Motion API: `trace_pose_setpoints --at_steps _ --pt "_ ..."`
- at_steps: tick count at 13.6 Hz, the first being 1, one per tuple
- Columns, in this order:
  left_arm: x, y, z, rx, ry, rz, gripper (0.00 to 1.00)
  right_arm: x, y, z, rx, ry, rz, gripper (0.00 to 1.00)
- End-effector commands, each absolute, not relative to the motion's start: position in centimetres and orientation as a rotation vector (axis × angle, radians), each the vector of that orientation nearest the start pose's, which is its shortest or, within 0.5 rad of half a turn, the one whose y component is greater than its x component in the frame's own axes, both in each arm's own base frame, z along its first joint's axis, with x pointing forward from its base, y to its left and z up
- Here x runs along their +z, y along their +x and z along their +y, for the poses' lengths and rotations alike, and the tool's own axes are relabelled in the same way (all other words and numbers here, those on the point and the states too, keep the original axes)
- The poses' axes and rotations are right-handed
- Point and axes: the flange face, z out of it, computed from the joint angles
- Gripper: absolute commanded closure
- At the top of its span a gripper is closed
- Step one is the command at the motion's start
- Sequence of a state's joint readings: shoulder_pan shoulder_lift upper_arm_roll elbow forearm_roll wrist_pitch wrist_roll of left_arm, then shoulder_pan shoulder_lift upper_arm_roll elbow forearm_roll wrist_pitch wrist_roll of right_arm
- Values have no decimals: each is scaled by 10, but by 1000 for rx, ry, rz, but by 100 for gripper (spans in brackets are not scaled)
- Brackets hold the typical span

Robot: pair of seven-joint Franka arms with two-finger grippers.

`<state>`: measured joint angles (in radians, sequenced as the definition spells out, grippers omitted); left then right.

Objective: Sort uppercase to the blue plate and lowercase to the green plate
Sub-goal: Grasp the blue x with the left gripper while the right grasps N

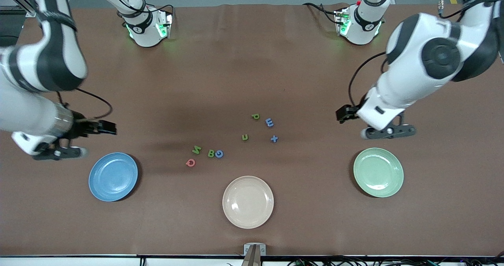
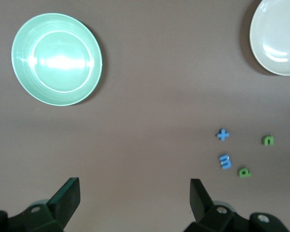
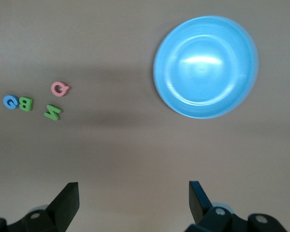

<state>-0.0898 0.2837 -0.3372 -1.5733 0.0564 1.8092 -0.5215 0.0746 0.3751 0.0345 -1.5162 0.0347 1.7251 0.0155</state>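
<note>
Cream plate (image 1: 248, 202) nearest the front camera, mid-table. Blue plate (image 1: 113, 176) beside it toward the right arm's end, green plate (image 1: 378, 172) toward the left arm's end. Right gripper (image 3: 133, 203) over bare table near the blue plate, fingers spread, empty. Left gripper (image 2: 134, 203) likewise near the green plate, spread, empty. Farther than the cream plate: N (image 1: 196, 150), B (image 1: 211, 153), G (image 1: 219, 153), Q (image 1: 190, 162); p (image 1: 255, 116), m (image 1: 269, 122), u (image 1: 245, 137), x (image 1: 274, 139).

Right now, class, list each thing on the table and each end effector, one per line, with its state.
Blue plate: empty.
Green plate: empty.
Cream plate: empty.
N, B, G, Q: flat on the table, unsorted.
p, m, u, x: flat on the table, unsorted.
Left end effector: open, empty, over bare table.
Right end effector: open, empty, over bare table.
</note>
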Motion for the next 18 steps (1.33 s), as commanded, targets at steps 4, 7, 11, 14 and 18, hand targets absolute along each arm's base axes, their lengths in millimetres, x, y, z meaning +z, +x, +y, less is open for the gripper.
trace_pose_setpoints --at_steps 4,7,11,14,18 --pt "364 585 -355 24 -3057 -440 0 337 662 183 253 -3061 15 0" --pt "299 583 -381 -15 -2997 -652 0 299 654 250 190 -3067 224 0" --pt "241 571 -407 5 -2996 -846 3 261 651 262 195 -3089 232 0" --pt "212 559 -427 19 -2961 -1030 17 235 644 267 244 -3109 224 0" --pt "184 542 -448 11 -2900 -1190 28 203 636 274 287 -3119 216 0"
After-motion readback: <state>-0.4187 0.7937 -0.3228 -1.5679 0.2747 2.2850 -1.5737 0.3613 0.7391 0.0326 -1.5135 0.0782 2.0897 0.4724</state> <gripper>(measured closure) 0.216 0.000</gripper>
